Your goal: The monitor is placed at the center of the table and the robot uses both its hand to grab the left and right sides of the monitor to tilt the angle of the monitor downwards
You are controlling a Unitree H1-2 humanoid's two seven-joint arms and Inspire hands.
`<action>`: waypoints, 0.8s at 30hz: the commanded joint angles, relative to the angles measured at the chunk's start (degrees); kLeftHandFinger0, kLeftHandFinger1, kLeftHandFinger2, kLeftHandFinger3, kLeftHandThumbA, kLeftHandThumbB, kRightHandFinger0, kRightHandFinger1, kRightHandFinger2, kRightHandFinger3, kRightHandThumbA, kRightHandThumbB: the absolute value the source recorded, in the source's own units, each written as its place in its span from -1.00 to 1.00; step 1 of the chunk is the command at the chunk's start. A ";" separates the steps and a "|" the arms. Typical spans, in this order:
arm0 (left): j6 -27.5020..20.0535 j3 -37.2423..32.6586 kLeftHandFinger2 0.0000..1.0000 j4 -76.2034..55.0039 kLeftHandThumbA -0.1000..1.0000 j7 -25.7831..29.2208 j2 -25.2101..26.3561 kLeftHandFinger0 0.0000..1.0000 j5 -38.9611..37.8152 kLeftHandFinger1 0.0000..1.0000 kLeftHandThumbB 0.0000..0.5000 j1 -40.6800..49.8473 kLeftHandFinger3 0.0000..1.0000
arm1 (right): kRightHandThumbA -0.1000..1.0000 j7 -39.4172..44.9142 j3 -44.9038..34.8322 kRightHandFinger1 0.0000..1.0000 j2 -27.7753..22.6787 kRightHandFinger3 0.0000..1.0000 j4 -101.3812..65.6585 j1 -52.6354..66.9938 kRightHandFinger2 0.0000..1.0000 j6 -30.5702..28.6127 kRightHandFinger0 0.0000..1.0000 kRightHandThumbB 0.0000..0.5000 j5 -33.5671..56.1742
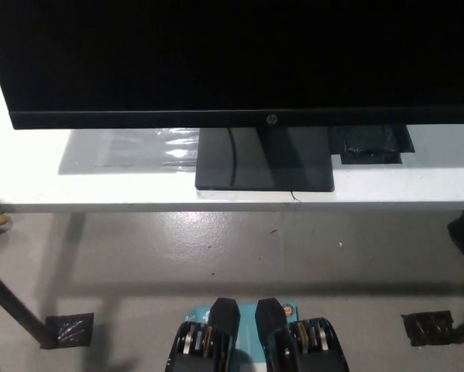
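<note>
Monitor [232,58] on white table [30,182] — screen dark.

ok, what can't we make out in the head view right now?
- Both hands: out of frame, so no grip state.
- Monitor: top and right side cut off by the picture edges; tilt angle unreadable.
- Dark patch on the table: partly hidden behind the monitor's lower bezel.

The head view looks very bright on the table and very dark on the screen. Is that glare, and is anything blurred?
In the head view the white table is overexposed at its left, nearly washed out; the monitor screen is plain black, showing no reflections; its glossy stand base carries dark reflections; the clear plastic sheet glints; the picture is sharp, without motion blur. Neither hand is in view.
</note>
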 commanded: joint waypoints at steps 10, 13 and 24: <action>2.57 -3.91 1.00 8.48 0.88 -1.17 5.13 1.00 4.97 1.00 0.40 -7.51 1.00 | 1.00 5.16 3.37 1.00 -6.26 1.00 5.29 -9.66 1.00 6.89 1.00 1.00 3.52; 3.38 -4.95 1.00 9.72 0.95 -1.35 5.95 1.00 6.79 1.00 0.52 -8.35 1.00 | 1.00 8.29 3.69 1.00 -7.02 1.00 9.12 -12.69 1.00 6.43 1.00 0.97 7.70; 5.65 -7.68 1.00 10.38 1.00 -2.12 7.30 1.00 8.22 1.00 0.83 -11.97 1.00 | 1.00 13.80 4.97 1.00 -8.94 1.00 22.48 -22.06 1.00 9.56 1.00 0.99 10.70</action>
